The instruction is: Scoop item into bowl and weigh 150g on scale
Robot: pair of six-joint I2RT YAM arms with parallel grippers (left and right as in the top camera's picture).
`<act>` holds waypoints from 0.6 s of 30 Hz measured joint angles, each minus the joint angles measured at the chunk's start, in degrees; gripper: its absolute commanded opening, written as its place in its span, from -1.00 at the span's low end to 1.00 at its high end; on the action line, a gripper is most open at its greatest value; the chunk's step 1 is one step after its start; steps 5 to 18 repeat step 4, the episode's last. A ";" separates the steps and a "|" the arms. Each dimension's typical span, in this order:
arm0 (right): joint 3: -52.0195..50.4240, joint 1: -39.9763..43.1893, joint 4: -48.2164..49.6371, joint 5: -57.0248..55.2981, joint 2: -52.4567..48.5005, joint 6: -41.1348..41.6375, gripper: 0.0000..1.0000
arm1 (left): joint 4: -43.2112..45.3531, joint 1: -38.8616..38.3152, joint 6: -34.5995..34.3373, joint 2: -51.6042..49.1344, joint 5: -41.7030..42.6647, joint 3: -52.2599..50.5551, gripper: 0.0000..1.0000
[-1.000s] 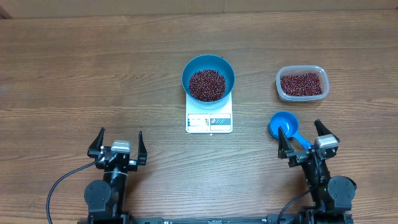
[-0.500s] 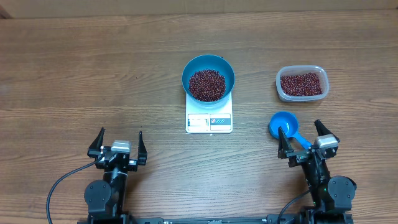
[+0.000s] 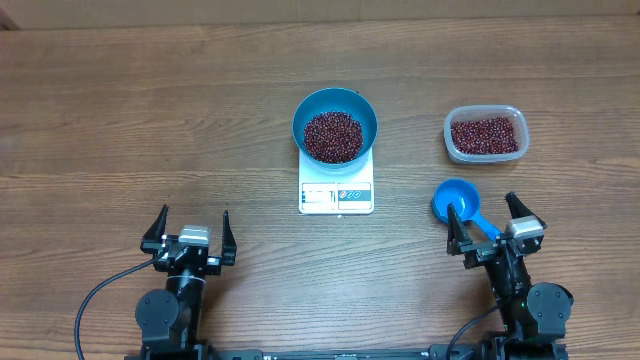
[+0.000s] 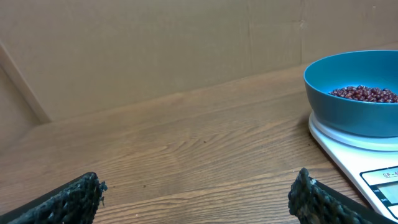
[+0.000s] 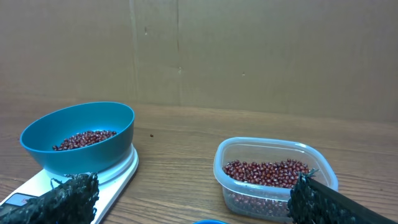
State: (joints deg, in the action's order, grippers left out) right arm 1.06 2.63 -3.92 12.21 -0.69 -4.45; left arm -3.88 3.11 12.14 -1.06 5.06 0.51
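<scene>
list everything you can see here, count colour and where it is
table: one, brown wood, under everything
scale: one, white, table centre
bowl: one, blue, on the scale
tub: one, clear plastic, right of the bowl
beans: two heaps, dark red, one in the bowl, one in the tub
scoop: one, blue, empty, nearer the robot than the tub
left pincer: one, black, open, near edge, left
right pincer: one, black, open, high above the scoop's handle

The bowl [image 3: 366, 112] holding beans [image 3: 333, 136] sits on the scale [image 3: 336, 196]; the scoop [image 3: 454, 201] looks empty.
</scene>
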 measured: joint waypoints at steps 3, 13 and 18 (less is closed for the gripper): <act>0.00 0.00 0.02 0.00 0.00 0.00 1.00 | 0.00 0.00 0.00 0.00 0.00 0.00 0.99; 0.00 -0.02 0.02 0.02 0.00 0.00 1.00 | 0.00 0.00 0.00 0.00 0.00 0.00 0.99; 0.00 -0.02 0.02 0.02 0.00 0.00 1.00 | 0.00 0.00 0.00 0.00 0.00 0.00 0.99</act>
